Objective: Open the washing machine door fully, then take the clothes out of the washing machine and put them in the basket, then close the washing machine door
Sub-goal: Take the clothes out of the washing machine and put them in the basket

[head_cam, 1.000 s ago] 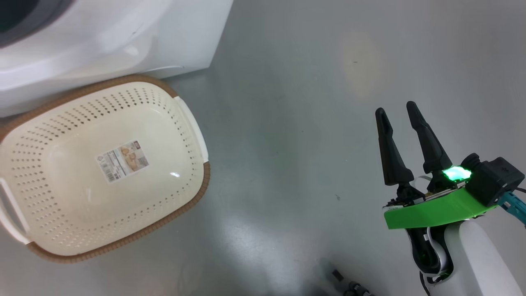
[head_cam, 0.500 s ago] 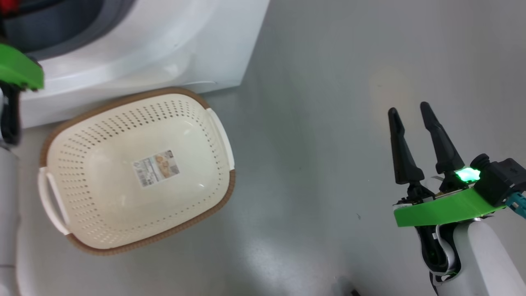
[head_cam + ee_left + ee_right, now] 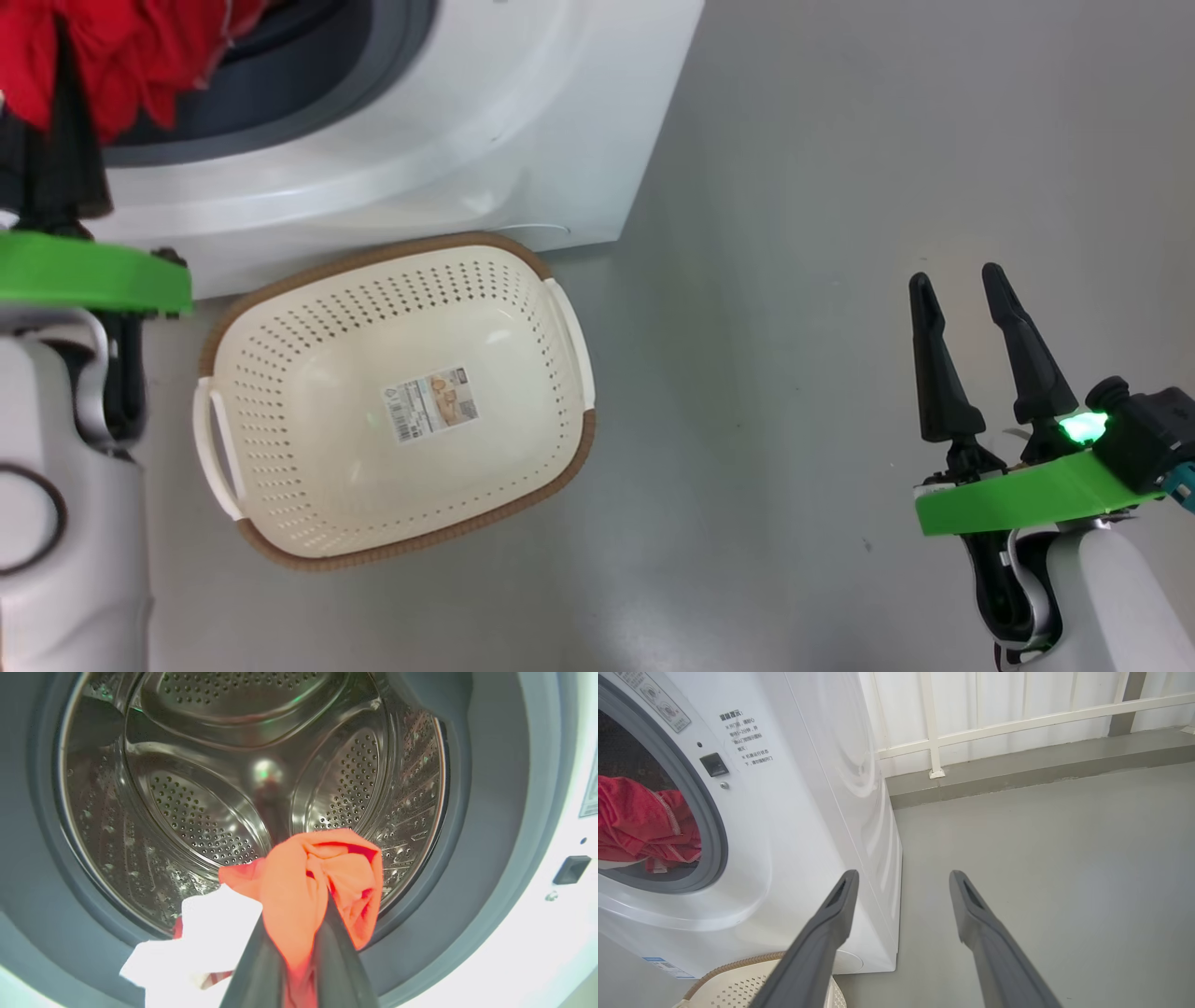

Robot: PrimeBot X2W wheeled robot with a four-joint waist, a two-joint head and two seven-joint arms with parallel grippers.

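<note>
My left gripper (image 3: 296,914) is shut on the red clothes (image 3: 317,872), held at the mouth of the washing machine (image 3: 448,121). A white part of the clothes (image 3: 210,933) hangs to the left of the fingers. Behind them lies the perforated steel drum (image 3: 210,788). In the head view the left gripper (image 3: 61,112) is at the top left, with the clothes (image 3: 121,56) bunched over the grey gasket. The cream basket (image 3: 565,467) stands on the floor against the machine's front, holding nothing. My right gripper (image 3: 957,280) is open over the floor, far right of the basket. The washing machine door is out of view.
In the right wrist view the right gripper (image 3: 903,877) points past the machine's corner (image 3: 878,858), with the clothes (image 3: 640,821) in its opening. Grey floor (image 3: 1041,858) runs from there to a low kerb (image 3: 1017,772) and a white railing (image 3: 994,723).
The head camera has swung, so the basket and the machine slide right and down in the picture. My left arm with the red clothes has come into view. The right gripper stays open.
</note>
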